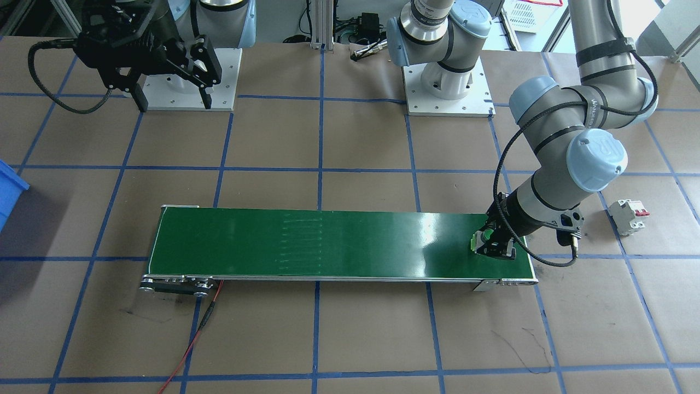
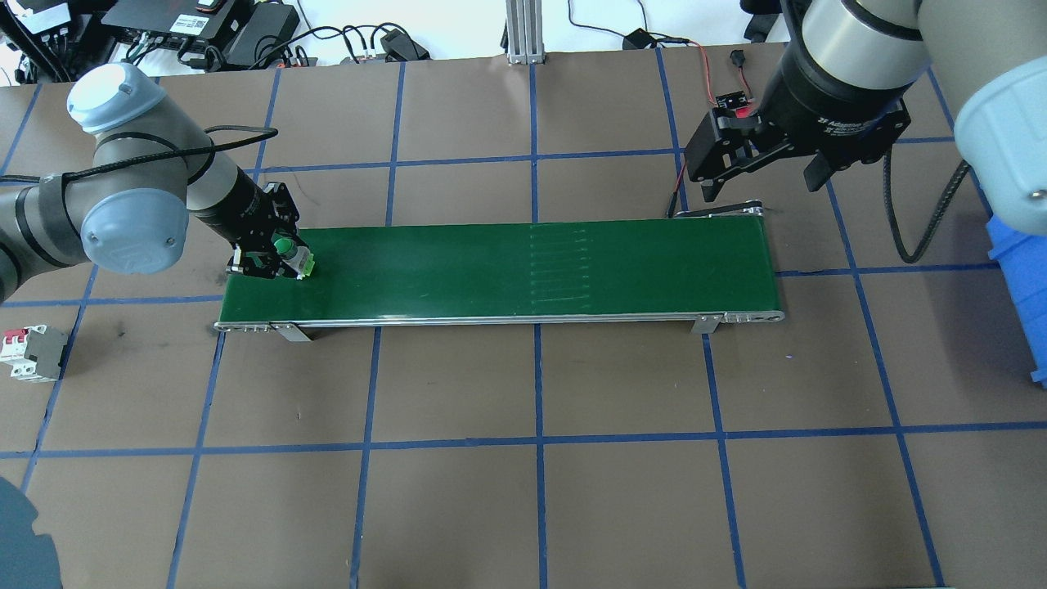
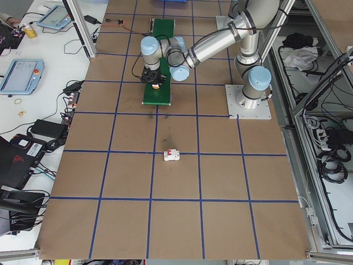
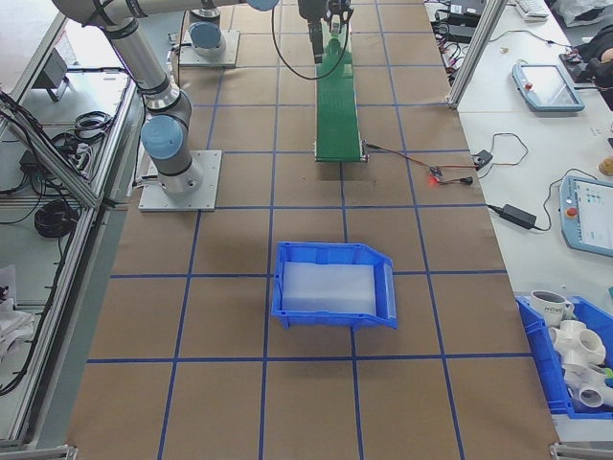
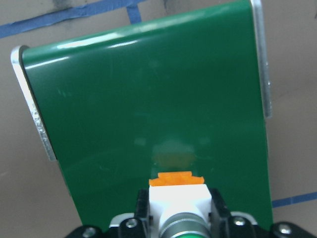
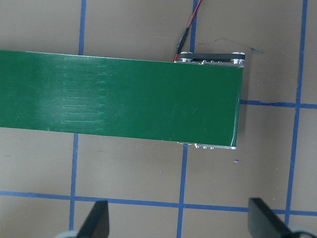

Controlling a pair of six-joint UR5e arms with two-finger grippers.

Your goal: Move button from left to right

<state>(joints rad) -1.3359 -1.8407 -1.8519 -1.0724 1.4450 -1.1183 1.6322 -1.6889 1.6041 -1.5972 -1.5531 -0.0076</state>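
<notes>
The button (image 2: pixel 286 248), with a green cap, white body and orange base, is held between the fingers of my left gripper (image 2: pixel 280 255), which is shut on it. It sits low over the left end of the green conveyor belt (image 2: pixel 532 270); I cannot tell whether it touches. The left wrist view shows the button (image 5: pixel 178 198) clamped at the white body, orange base pointing along the belt (image 5: pixel 148 99). From the front the button (image 1: pixel 480 239) and left gripper (image 1: pixel 488 244) are at the belt's right end. My right gripper (image 2: pixel 757 176) hangs open and empty above the belt's other end (image 6: pixel 124 94).
A white circuit breaker (image 2: pixel 29 353) with red levers lies on the table left of the belt. A blue bin (image 4: pixel 335 285) stands beyond the belt's right end. A red wire (image 1: pixel 191 345) runs from the belt's motor end across the table.
</notes>
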